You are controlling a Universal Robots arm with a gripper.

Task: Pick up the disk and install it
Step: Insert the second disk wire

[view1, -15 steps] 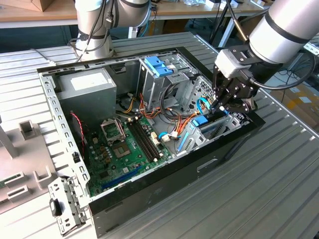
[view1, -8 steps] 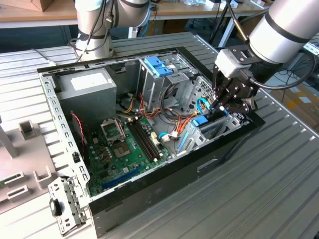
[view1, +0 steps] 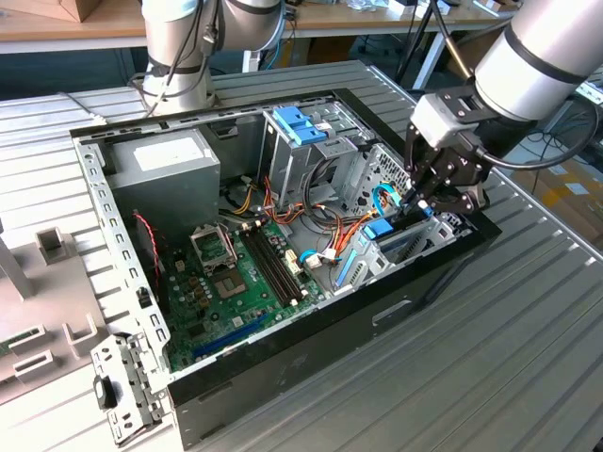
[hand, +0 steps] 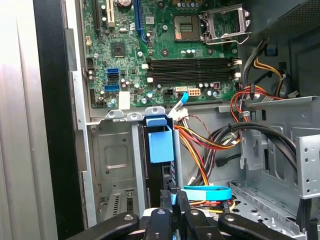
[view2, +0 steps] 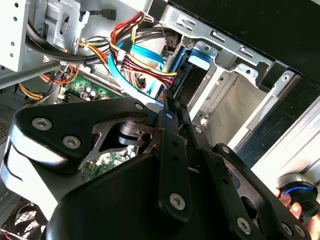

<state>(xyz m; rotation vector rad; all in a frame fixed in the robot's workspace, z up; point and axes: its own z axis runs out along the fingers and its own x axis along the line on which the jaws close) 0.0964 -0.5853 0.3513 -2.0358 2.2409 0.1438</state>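
One disk (hand: 161, 145) is seen standing on edge in the bay (hand: 112, 155) at the front corner of the open computer case (view1: 122, 282), near the exterior view's right. Its light blue carrier tab is visible in the first wrist view, beside the grey metal bay wall. The gripper (hand: 172, 200) is held directly over the disk's upper edge, and its jaws appear to be closed on that edge, gripping the disk. The disk looks partly seated. For this step to be done well, the disk should be kept parallel to the bay walls, and the loose coloured wires (hand: 200, 145) beside it should be kept from being pinched. The motherboard (hand: 165, 50) lies well apart.
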